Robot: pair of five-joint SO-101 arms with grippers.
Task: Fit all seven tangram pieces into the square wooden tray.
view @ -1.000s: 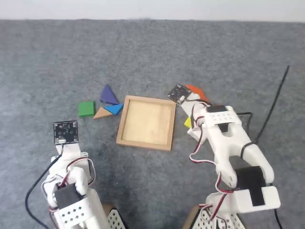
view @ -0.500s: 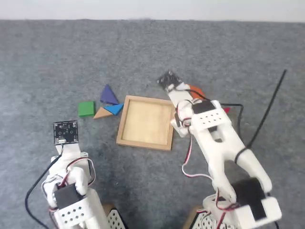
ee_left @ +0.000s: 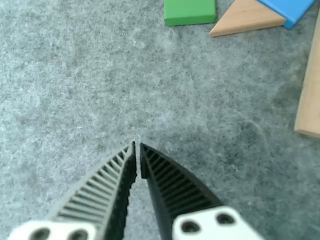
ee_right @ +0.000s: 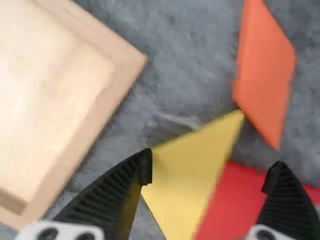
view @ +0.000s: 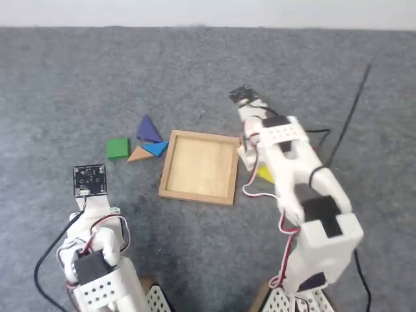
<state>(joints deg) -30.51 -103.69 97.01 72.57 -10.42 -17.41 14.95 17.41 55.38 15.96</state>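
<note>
Right end effector (ee_right: 210, 172), spread wide, straddles the smooth yellow triangle (ee_right: 192, 177) just right of the square wooden tray (view: 165, 170), tip toward the orange parallelogram (ee_right: 262, 75). Left end effector (ee_left: 137, 150) hangs clenched over fuzzy worktop (view: 195, 78).

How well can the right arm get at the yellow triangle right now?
Probably yes: the right gripper is open with the yellow triangle between its fingers and nothing over it. The red piece lying against one edge may crowd a finger.

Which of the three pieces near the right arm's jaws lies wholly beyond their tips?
The orange piece: it sits past both tips, while the yellow triangle and the red piece lie between the open jaws.
</note>
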